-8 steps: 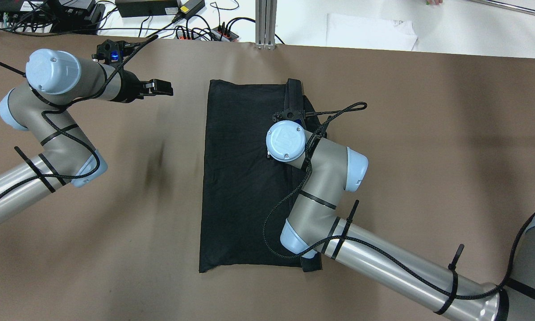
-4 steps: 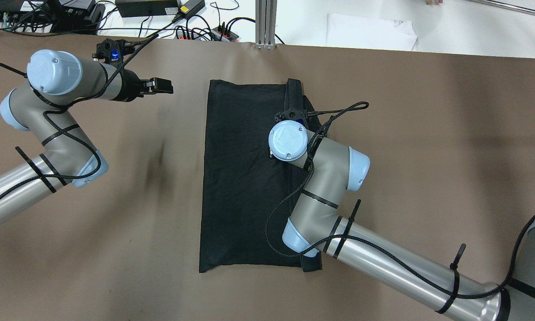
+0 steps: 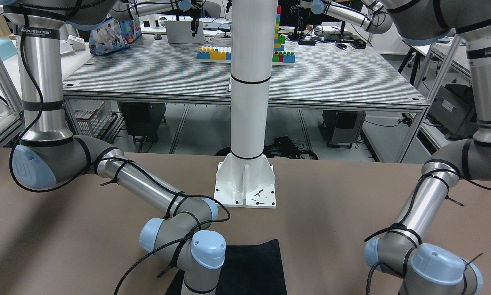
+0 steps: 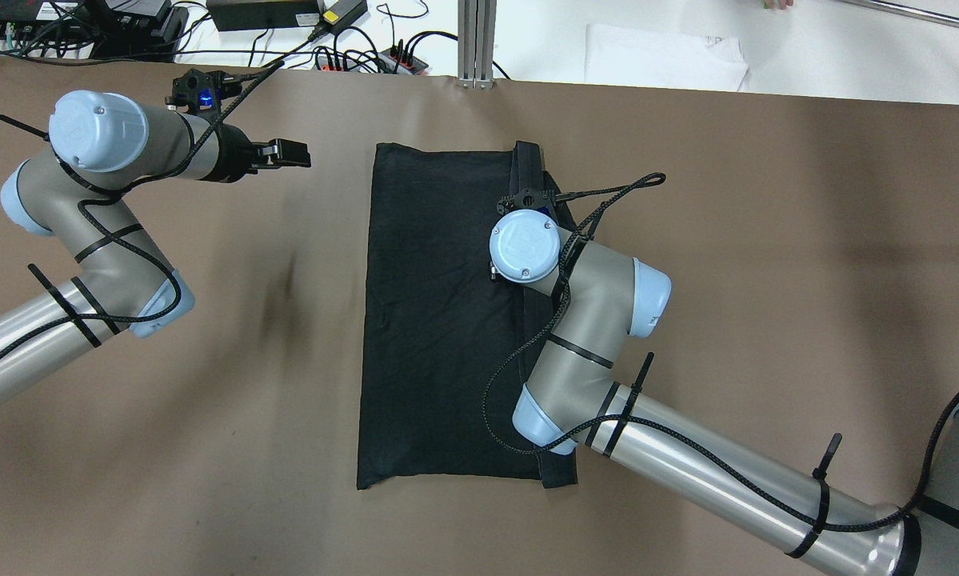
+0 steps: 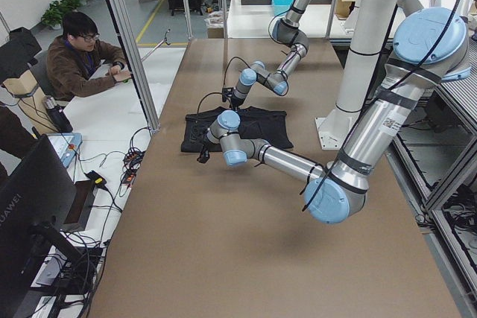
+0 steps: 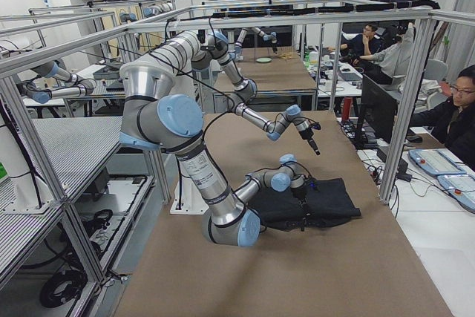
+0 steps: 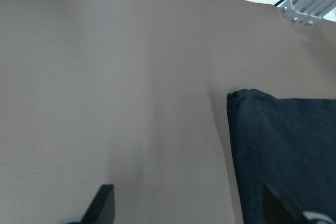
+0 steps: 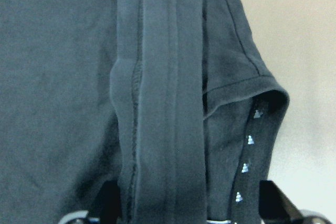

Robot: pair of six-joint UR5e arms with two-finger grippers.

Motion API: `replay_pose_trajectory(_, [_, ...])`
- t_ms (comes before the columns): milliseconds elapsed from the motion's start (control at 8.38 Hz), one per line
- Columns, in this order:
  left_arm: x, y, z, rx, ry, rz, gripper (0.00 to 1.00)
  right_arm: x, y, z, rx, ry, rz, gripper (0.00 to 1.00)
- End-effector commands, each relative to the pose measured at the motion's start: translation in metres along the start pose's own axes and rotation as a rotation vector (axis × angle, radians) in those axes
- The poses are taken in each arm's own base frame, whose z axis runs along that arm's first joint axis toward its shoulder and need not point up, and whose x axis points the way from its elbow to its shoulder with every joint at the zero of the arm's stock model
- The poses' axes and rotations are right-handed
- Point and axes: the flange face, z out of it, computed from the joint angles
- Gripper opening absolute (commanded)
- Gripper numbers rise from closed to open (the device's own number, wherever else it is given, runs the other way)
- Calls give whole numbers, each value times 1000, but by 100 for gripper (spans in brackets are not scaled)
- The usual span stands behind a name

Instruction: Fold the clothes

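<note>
Your garment (image 4: 431, 320) is plain black soft cloth, laid flat as a long rectangle in the middle of the brown counter (image 4: 727, 240). A stitched hem band (image 8: 168, 103) runs down its right side, and beside it a short sleeve (image 8: 236, 77) carries a row of small white marks (image 8: 251, 140).

From overhead, the right arm (image 4: 575, 320) covers much of the cloth's right edge and hides the right hand (image 8: 191, 211). The wrist camera shows that hand, its fingers spread wide over the hem band; you cannot tell whether they touch the cloth. The front camera cuts the garment off at the bottom.

The long axis runs from the robot's side straight toward the far edge. The left hand (image 4: 297, 157) hangs wide open over bare counter, apart from the cloth's far left corner.
</note>
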Motion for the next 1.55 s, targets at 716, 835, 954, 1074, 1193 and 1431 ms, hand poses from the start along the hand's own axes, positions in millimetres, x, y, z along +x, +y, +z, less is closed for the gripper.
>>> replay_pose_trajectory(716, [9, 6, 6, 28, -9, 1, 100, 83, -29, 29, 38, 28, -95, 94])
replay_pose_trajectory(835, [9, 6, 6, 29, -9, 1, 100, 99, -35, 33, 36, 42, -85, 94])
replay_pose_trajectory(954, [9, 6, 6, 28, -12, 3, 100, 104, -40, 32, 30, 38, -105, 94])
replay_pose_trajectory(1074, [9, 6, 6, 28, -12, 3, 100, 111, -39, 37, 27, 47, -109, 94])
replay_pose_trajectory(1193, [9, 6, 6, 28, -12, 2, 100, 123, -38, 42, 38, 41, -113, 94])
replay_pose_trajectory(1431, [8, 6, 6, 28, -12, 2, 100, 140, -54, 33, -5, -29, -120, 94])
